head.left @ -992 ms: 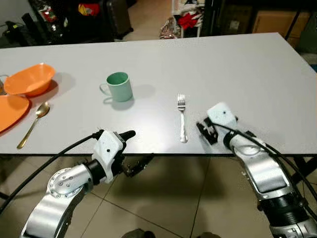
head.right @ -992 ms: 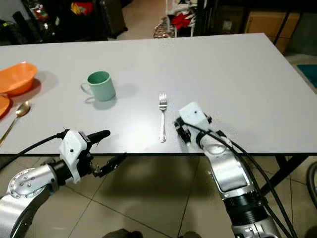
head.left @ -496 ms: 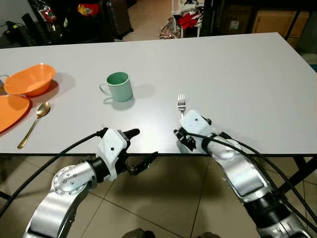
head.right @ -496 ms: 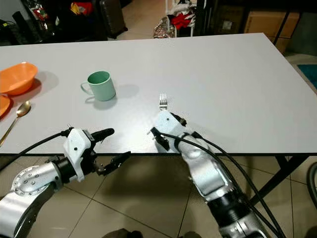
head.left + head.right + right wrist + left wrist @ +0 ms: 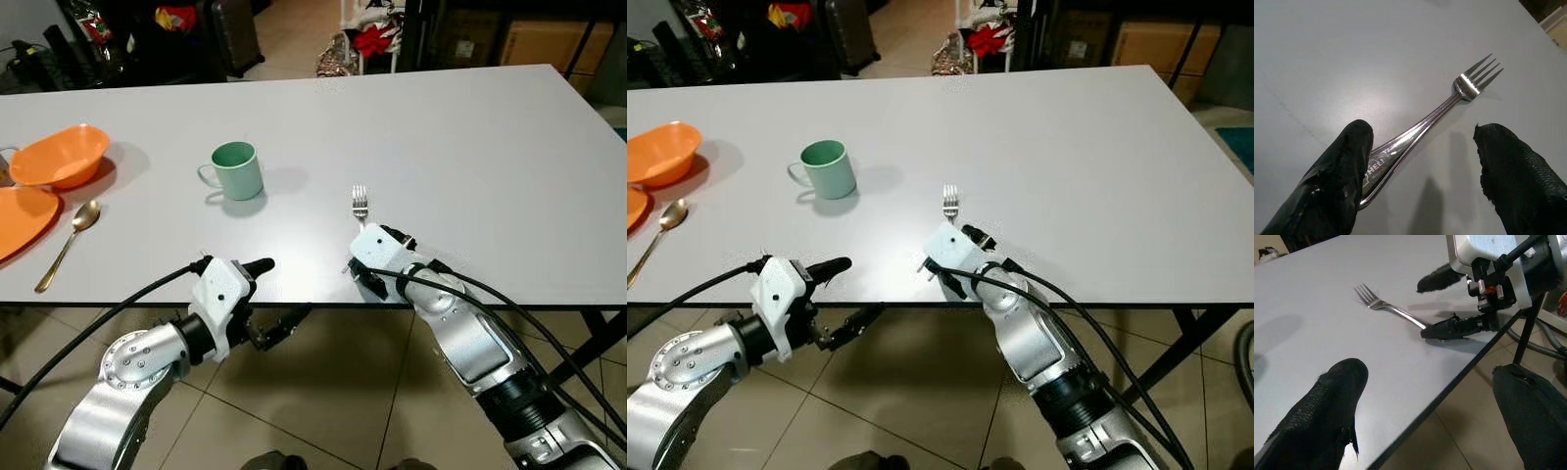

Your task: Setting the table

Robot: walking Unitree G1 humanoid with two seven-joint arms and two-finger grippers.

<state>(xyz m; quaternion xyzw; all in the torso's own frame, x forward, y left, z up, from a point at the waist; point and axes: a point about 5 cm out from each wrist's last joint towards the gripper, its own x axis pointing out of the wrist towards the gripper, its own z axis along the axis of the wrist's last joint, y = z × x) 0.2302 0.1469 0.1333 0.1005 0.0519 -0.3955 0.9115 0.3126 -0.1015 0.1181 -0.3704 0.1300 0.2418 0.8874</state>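
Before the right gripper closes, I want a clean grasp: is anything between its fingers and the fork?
Nothing visible. The right gripper is open astride the fork handle, one finger touching its end, on bare table.

home dining area, table (image 5: pixel 470 147), tiled floor (image 5: pixel 323 392)

Head cameras look down over the table's (image 5: pixel 470 127) near edge, both wrist cameras close and low, sharing the fork (image 5: pixel 1440 115).
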